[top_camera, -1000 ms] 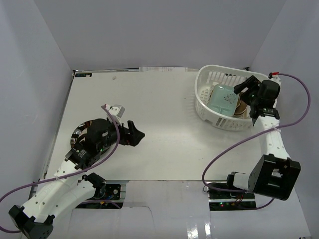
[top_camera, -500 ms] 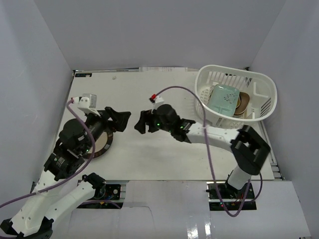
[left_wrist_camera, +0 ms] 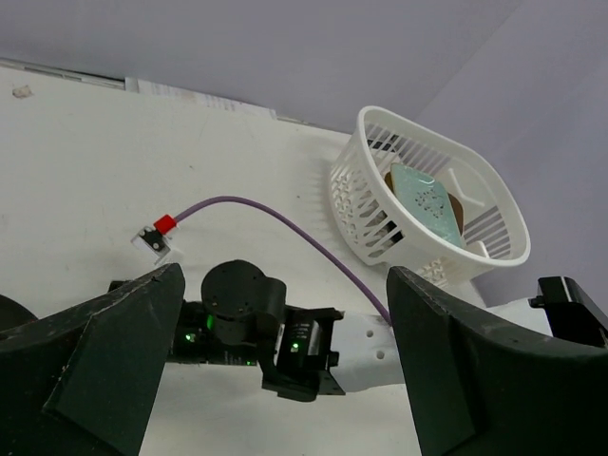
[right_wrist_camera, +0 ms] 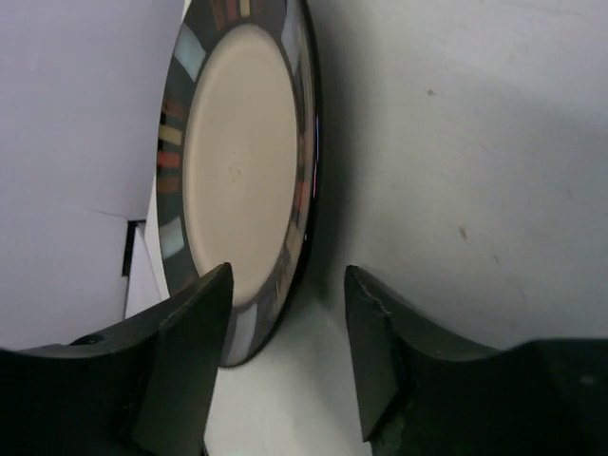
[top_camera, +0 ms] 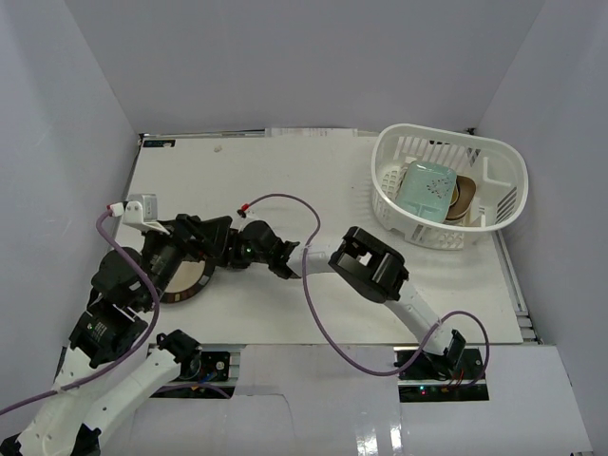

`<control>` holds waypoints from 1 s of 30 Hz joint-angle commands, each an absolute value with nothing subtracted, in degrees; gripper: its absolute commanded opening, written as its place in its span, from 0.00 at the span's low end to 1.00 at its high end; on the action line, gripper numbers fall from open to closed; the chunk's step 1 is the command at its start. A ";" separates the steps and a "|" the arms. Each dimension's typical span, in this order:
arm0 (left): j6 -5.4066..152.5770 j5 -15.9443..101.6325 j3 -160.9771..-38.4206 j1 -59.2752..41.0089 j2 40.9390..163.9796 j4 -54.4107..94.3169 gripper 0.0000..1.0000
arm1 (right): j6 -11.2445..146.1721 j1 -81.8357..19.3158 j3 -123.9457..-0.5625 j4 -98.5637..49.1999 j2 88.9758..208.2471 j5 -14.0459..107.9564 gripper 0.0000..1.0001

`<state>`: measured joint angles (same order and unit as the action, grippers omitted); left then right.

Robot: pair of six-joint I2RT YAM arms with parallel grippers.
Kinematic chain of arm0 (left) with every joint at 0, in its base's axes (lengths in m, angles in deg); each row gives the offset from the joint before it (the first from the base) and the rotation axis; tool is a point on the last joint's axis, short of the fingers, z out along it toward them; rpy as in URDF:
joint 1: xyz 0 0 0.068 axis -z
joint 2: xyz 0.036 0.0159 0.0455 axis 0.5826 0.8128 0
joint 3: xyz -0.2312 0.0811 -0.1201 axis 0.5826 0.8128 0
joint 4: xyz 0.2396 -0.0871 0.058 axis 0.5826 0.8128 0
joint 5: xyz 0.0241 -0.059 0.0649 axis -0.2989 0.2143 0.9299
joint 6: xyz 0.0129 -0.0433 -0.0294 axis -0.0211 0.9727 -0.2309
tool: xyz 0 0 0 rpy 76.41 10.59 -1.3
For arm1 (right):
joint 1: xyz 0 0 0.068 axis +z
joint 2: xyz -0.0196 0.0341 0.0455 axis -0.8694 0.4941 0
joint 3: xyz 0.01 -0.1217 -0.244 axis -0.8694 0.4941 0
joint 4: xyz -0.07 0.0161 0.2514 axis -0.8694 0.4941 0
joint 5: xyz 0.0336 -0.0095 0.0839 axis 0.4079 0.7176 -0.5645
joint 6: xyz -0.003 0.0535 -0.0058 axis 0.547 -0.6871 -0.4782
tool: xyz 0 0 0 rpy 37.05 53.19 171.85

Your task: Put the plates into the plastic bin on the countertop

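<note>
A round plate [top_camera: 186, 279] with a dark striped rim and beige centre lies on the countertop [top_camera: 313, 180] at the near left. My right gripper [top_camera: 221, 255] reaches across to it. In the right wrist view the plate [right_wrist_camera: 237, 152] has its near rim between the jaws of the right gripper [right_wrist_camera: 287, 275], which stand open with a gap on the table side. My left gripper [left_wrist_camera: 285, 380] hovers high above, wide open and empty, looking down on the right wrist. The plastic bin [top_camera: 429, 234] at the far right holds a pale green plate [top_camera: 425, 188] and tan ones [top_camera: 462, 199].
The right arm's purple cable [top_camera: 285, 201] loops over the table's middle. White walls close in the left, back and right. In the left wrist view the bin [left_wrist_camera: 366, 204] stands against the back right corner. The right arm's elbow [top_camera: 370, 266] lies low across the table's centre.
The right arm has swung from the bin across to the round plate at the left, and its jaws have narrowed round the rim. The left arm has drawn back and up, uncovering the plate.
</note>
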<state>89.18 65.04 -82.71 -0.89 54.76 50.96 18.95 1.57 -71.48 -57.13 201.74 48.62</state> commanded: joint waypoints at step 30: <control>89.17 49.80 -72.80 -0.65 56.23 49.13 0.98 | 34.63 -51.91 -33.99 -39.27 123.17 47.76 0.08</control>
